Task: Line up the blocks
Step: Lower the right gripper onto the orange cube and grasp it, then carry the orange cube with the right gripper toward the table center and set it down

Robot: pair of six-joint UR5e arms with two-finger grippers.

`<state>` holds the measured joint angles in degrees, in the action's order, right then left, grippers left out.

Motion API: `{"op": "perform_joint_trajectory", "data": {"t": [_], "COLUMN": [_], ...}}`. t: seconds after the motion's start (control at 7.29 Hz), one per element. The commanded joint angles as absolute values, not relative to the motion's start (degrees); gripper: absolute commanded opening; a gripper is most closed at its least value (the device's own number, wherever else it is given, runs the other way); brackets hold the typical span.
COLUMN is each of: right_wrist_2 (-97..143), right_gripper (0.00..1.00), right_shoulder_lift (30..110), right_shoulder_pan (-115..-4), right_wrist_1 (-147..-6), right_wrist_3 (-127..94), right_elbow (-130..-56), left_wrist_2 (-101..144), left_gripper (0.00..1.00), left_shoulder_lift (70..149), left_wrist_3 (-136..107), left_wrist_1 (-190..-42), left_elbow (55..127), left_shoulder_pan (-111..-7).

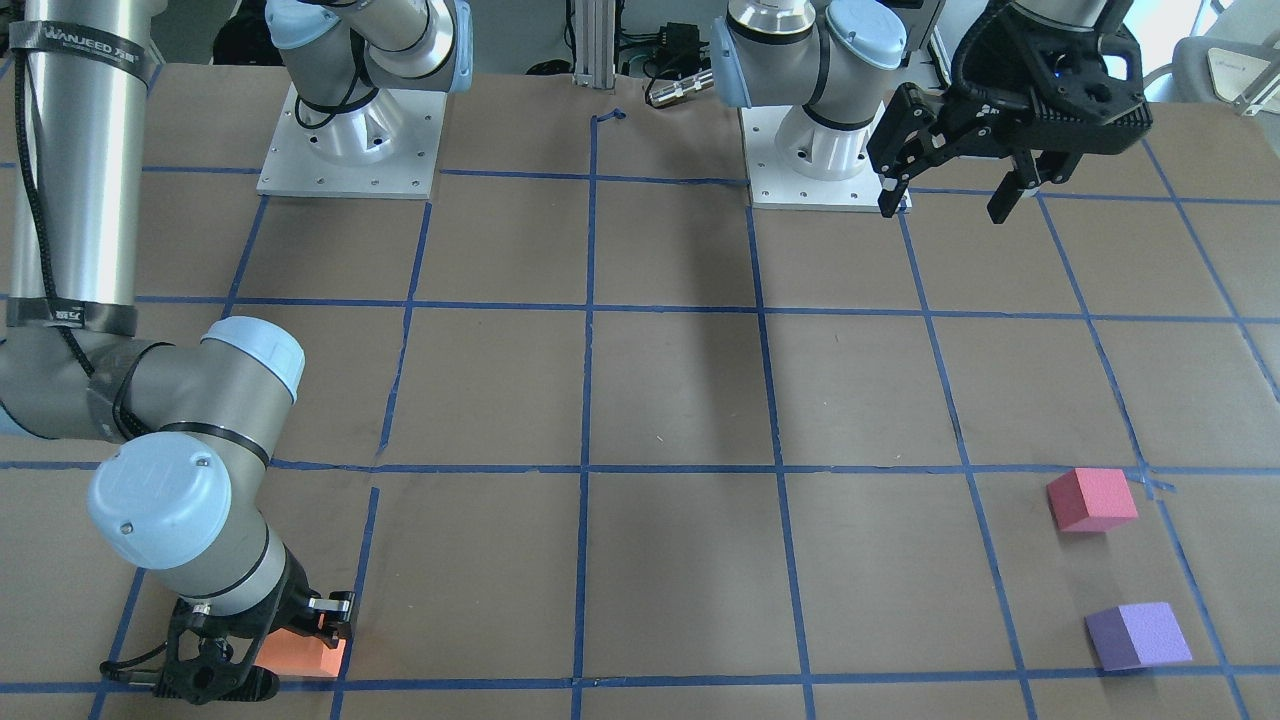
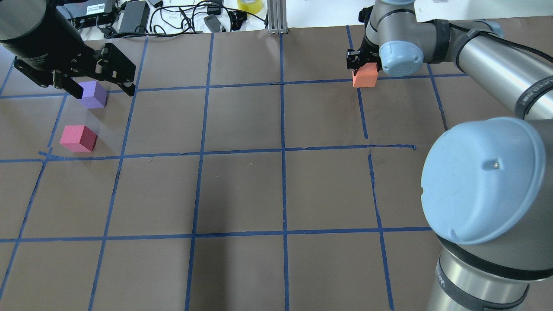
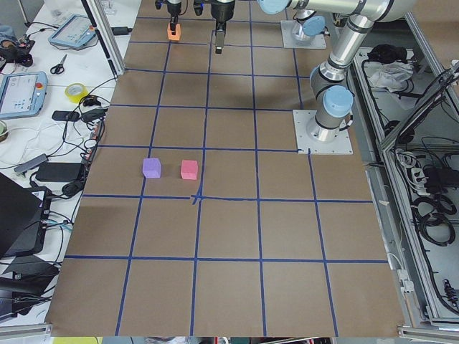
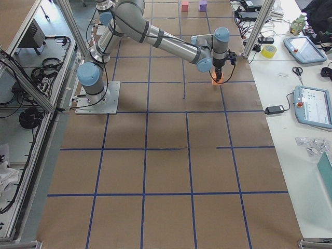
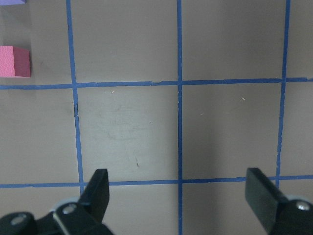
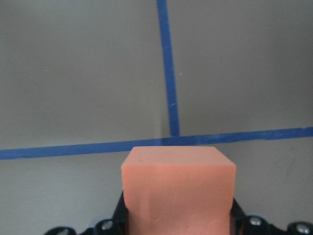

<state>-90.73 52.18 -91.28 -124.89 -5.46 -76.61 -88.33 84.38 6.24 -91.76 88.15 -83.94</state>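
My right gripper [image 2: 362, 69] is shut on the orange block [image 2: 364, 77] at the far right of the table, well above the paper by a blue tape crossing. The orange block fills the bottom of the right wrist view [image 6: 178, 188] and also shows in the front-facing view [image 1: 312, 652]. The pinkish-red block [image 2: 77, 138] and the purple block [image 2: 93, 96] sit side by side on the far left, a small gap apart. My left gripper [image 1: 950, 195] is open and empty, held high over the left side. Its wrist view shows the pinkish-red block [image 5: 14, 61] at the left edge.
The table is brown paper with a blue tape grid [image 2: 283, 151]. Cables, power bricks and a yellow tape roll [image 2: 249, 5] lie past the far edge. The two arm bases [image 1: 350, 150] [image 1: 825, 160] stand on the robot's side. A post [image 2: 276, 17] stands at mid far edge.
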Motion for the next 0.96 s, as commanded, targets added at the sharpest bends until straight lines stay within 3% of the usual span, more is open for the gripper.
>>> {"op": "perform_joint_trajectory", "data": {"t": [0.0, 0.41, 0.82], "right_wrist_2": [-89.74, -85.17, -87.18], "right_gripper": [0.00, 0.00, 0.00], "right_shoulder_lift": [52.21, 48.98, 43.69], "right_shoulder_pan": [-97.97, -104.39, -109.06], "right_wrist_1": [-122.97, -122.96, -119.20], "right_wrist_3": [-16.31, -21.53, -21.27], "right_elbow": [-74.01, -72.08, -64.97], "left_wrist_2": [-88.33, -88.33, -88.33], "left_gripper": [1.00, 1.00, 1.00], "left_shoulder_lift": [84.37, 84.02, 84.02], "left_wrist_3": [6.24, 6.77, 6.77], "left_wrist_1": [-91.76, -91.85, -91.85], "left_elbow": [88.07, 87.98, 88.07], "left_shoulder_pan": [-83.94, -83.50, -83.67]}}
